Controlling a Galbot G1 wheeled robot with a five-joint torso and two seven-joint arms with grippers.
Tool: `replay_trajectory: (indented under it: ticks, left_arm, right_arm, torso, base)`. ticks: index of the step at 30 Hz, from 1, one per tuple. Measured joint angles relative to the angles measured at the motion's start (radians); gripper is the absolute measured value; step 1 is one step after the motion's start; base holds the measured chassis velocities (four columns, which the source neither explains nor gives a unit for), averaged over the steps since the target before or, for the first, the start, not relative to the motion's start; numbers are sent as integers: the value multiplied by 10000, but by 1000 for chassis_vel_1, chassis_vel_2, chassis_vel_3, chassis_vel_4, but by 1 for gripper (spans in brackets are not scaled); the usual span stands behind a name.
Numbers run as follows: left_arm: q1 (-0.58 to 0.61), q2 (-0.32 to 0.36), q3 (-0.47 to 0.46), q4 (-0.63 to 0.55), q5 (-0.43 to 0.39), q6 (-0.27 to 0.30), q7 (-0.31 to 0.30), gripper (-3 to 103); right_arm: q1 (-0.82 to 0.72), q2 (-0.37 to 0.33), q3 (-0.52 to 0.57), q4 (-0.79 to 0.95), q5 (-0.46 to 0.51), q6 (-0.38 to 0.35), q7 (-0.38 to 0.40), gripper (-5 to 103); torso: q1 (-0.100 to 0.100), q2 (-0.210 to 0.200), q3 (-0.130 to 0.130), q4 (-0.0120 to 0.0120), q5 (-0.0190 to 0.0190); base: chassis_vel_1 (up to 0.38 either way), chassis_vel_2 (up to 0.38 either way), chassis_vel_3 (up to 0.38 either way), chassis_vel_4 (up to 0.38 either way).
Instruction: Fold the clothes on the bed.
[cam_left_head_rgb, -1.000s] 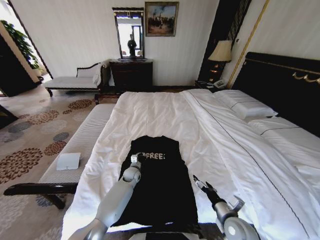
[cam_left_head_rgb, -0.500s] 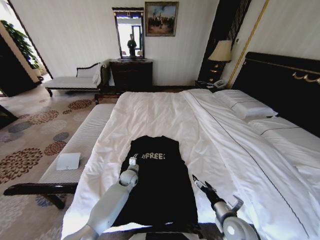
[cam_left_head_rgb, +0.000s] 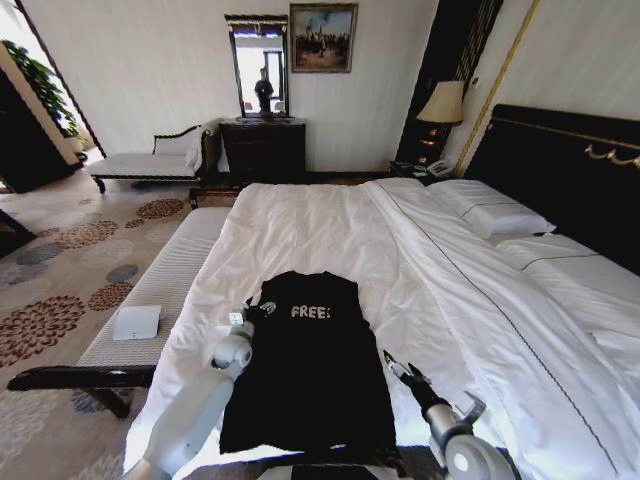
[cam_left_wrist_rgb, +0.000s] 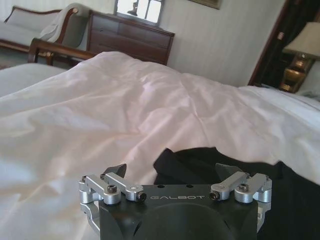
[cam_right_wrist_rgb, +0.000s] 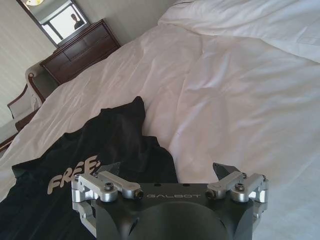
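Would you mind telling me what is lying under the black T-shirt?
The black T-shirt lies flat on the bed's white duvet, which shows all around it. Whatever lies beneath the duvet is covered.

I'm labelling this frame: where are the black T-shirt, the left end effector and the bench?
black T-shirt (cam_left_head_rgb: 315, 380), head view, middle of its body below the lettering.
left end effector (cam_left_head_rgb: 252, 312), head view, between its fingertips at the shirt's sleeve.
bench (cam_left_head_rgb: 170, 280), head view, bare seat cushion.

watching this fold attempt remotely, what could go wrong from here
The open left gripper sits at the T-shirt sleeve edge, where the white duvet begins; it could pinch duvet along with the fabric. The open right gripper hovers beside the opposite edge; an uneven grasp might skew the fold.
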Motion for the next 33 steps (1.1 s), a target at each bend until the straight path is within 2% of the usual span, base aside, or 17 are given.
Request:
replay_trajectory:
  ticks: [6,7,11,26,31,32,33]
  left_arm:
    - [-732,-218,-382,871,-1381,376,-112,100]
    - [-732,-218,-382,871,-1381,376,-112,100]
    - [-1496,-401,-259,2073,-1711,539,116,100]
    - [-3052,-876,752,4082,-1620,931,479,101]
    - [-3271,-1047,795,4425,-1618,1029,502,97]
    - [-3332,-1124,791,4583,-1525,1034,498,89]
    - [-3332,-1124,791,4583,-1525,1034,498,89]
  right_arm:
    - [-126,33,95,2,-124,31,-14,100]
    - [-126,33,95,2,-124,31,-14,100]
    - [-222,29,251,96,-122,38,-22,100]
    - [-278,32,402,213,-55,6,5,100]
    - [-304,15,493,215,-3,4,6,100]
    - [-305,13,499,217,11,2,7,100]
    - [-305,13,499,217,11,2,7,100]
  torso:
    - [1,0,1,0,2]
    - [1,0,1,0,2]
    - [0,0,1,1,0]
    - [0,-1,1,1,2]
    - [0,-1,1,0,3]
    - [0,-1,1,2,3]
    - [0,-1,1,2,3]
  base:
    - [0,0,0,0]
    - [0,0,0,0]
    - [0,0,0,0]
    - [0,0,0,0]
    - [0,0,0,0]
    - [0,0,0,0]
    - [0,0,0,0]
